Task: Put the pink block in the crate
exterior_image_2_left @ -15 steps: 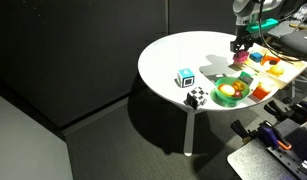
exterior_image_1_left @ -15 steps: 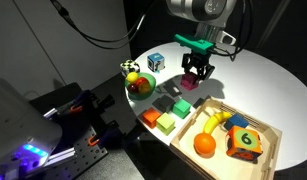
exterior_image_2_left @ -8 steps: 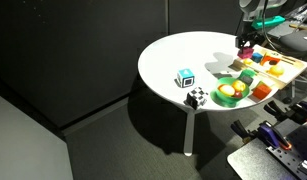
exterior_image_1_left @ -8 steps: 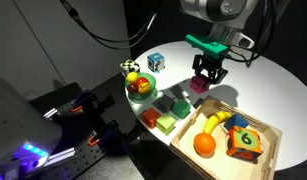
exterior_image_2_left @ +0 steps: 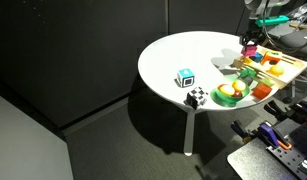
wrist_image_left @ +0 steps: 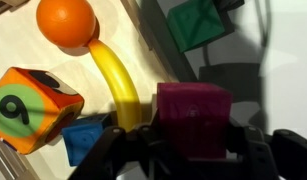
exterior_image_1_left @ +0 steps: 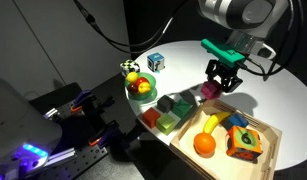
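One pink block (wrist_image_left: 193, 118) is clamped in the end effector (wrist_image_left: 188, 147) over one crate's (wrist_image_left: 153, 40) wall, near one banana (wrist_image_left: 113, 75).

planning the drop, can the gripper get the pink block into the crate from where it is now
Probably yes: the gripper, shut on the pink block, hangs above the edge of the crate with nothing between, though the banana crowds that corner.

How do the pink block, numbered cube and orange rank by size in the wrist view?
Largest: numbered cube and pink block, about equal, though the block is nearest the camera.
Smallest: orange.
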`<control>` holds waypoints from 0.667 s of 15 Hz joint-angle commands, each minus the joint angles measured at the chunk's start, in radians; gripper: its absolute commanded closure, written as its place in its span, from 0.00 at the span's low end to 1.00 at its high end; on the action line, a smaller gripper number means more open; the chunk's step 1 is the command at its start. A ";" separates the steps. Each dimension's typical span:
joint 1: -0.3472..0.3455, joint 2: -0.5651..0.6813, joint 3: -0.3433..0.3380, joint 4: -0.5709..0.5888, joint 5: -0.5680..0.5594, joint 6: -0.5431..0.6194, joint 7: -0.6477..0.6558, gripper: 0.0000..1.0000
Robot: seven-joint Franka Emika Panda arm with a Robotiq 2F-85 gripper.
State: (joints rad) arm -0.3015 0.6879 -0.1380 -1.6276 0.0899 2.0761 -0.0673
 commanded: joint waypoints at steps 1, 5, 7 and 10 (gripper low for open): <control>-0.021 0.073 -0.004 0.113 0.027 -0.055 0.030 0.73; -0.022 0.128 -0.006 0.146 0.009 -0.033 0.023 0.73; -0.020 0.143 -0.008 0.149 0.002 -0.029 0.018 0.73; -0.016 0.157 -0.011 0.149 -0.007 -0.029 0.016 0.21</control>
State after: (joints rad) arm -0.3204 0.8220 -0.1419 -1.5150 0.0955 2.0621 -0.0560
